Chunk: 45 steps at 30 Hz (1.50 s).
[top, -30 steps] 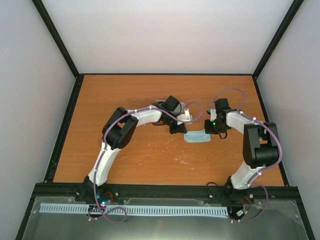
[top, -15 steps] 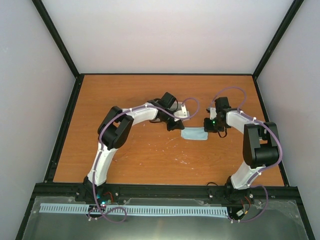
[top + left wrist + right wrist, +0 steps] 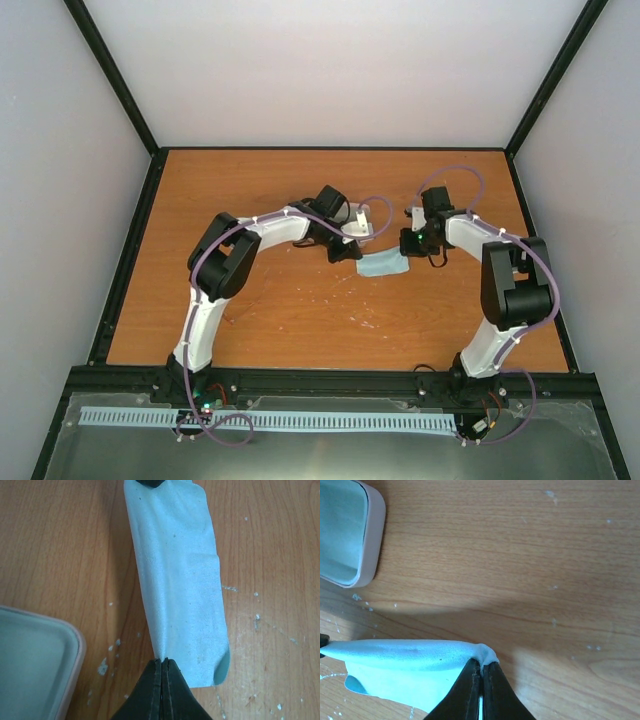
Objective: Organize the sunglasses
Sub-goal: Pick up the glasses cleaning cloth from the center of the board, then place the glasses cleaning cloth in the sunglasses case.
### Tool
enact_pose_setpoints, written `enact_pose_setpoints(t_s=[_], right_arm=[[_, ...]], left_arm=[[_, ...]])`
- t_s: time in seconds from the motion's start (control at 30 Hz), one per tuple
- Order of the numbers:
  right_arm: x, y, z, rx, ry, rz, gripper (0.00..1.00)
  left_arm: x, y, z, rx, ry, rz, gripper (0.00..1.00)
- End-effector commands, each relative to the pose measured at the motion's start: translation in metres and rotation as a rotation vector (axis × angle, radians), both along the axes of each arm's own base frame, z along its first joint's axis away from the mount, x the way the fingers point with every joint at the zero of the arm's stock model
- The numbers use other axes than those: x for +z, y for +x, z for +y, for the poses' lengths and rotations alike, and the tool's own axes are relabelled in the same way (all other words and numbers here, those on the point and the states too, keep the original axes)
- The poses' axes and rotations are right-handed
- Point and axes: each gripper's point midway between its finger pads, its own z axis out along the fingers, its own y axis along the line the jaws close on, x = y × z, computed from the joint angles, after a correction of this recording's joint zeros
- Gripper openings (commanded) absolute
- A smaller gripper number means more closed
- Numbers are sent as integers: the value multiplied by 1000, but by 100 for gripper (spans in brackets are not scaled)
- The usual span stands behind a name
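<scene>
Left gripper [image 3: 163, 661] and right gripper [image 3: 481, 664] pinch the cloth [image 3: 177, 580] beside the seemingly open case [image 3: 376, 530].

Surface: we record a wooden table [image 3: 270, 300], orange-brown, its grain running across the wrist views.
Border: a black frame [image 3: 128, 260] runs along the table's edges.
Marks: we note scattered white specks [image 3: 102, 667] and faint scuffs on the wood near the middle.
Item 1: an open pale pink case [image 3: 75, 647] with a rounded corner and a pale green-blue inside lies flat on the wood.
Item 2: a light blue cloth [image 3: 180, 590] is raised over the wood just beside the case, with its shadow beneath; we cannot tell whether any edge touches.
</scene>
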Motion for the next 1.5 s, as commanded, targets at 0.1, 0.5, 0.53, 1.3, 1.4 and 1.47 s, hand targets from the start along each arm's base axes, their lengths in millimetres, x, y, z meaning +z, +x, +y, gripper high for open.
enact_pose_setpoints(t_s=[0.1,0.5,0.53,1.3,1.4,1.47], right_arm=[[5,12,17,27,17,-14,3],[4,29,41,70,20,-14,3],[4,30,42,72,19,-12,3],[4,57,95,147,12,-11,3],[5,61,98,145,7,-17,3],[5,64,99,145,3,-18,3]], left_arm=[[30,18,15,50,-37,-79,1],[33,29,37,96,-23,-108,1],[33,30,40,102,-22,-108,1],[40,61,93,184,-9,-150,1],[39,64,98,189,-2,-157,1],[38,66,101,190,2,-161,1]])
